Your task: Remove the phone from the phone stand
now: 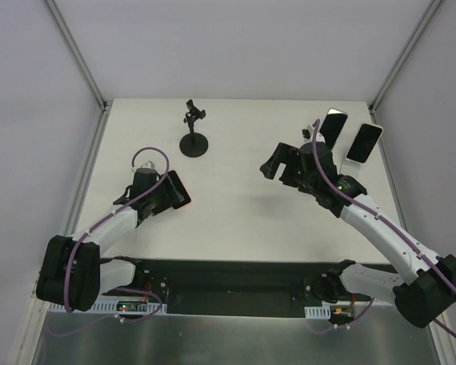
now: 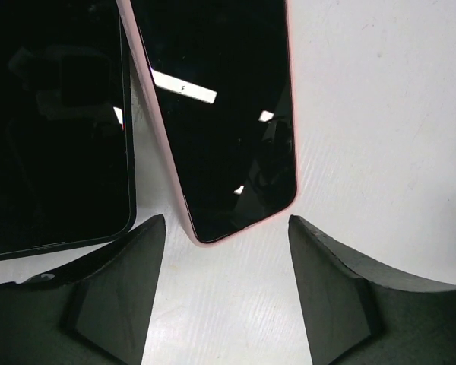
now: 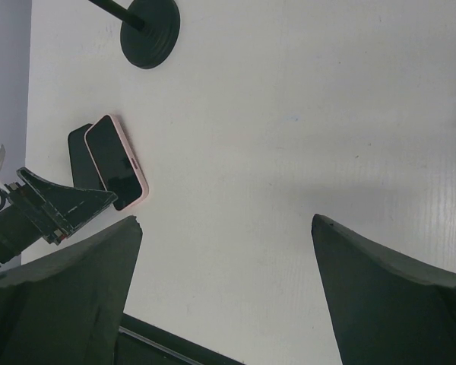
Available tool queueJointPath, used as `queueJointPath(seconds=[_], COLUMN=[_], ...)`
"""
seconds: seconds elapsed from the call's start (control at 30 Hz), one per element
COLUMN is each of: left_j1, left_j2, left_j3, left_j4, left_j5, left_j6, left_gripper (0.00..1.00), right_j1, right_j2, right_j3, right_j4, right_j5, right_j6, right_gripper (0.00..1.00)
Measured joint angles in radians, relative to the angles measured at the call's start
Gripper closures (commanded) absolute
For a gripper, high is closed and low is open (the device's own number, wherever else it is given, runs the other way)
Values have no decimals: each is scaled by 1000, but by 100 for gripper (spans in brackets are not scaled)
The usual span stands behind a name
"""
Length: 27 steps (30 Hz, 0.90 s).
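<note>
Pink phone (image 2: pixel 228 114) lies flat just ahead of the left gripper (image 2: pixel 226 219), its fingers spread apart

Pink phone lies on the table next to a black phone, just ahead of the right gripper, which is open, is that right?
Wrong arm. The pink phone lies on the table next to a black phone, just ahead of the left gripper, which is open, as the left wrist view shows.

Pink rim and black screen on the phone (image 2: pixel 220 114) just ahead of the left gripper (image 2: pixel 226 247) — matte black fingers (image 2: pixel 114 296). Black phone stand (image 1: pixel 194 137) farther beyond — on white table (image 1: pixel 235 220).
</note>
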Motion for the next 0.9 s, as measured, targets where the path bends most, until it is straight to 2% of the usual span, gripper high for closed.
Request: queueJointPath(seconds=[0.07, 0.2, 0.3, 0.43, 0.6, 0.9], left_j1=[0, 0, 0, 0, 2, 42], left_j2=[0, 0, 1, 37, 168, 302], left_j3=[3, 33, 74, 148, 264, 425], left_j4=[-10, -45, -65, -71, -98, -170], left_j5=[-7, -13, -13, -20, -49, -169], left_j6=[8, 34, 56, 85, 111, 153], left_gripper=[29, 12, 5, 2, 1, 1], right_j1=[0, 0, 0, 0, 0, -15], right_j2=[0, 0, 0, 0, 0, -36], right_j3=[-1, -3, -3, -3, -3, -17], right_j4=[0, 0, 0, 0, 1, 0], right_j5=[0, 0, 0, 0, 1, 6], right_j6=[2, 6, 8, 8, 8, 5], right_gripper=[4, 4, 4, 4, 4, 4])
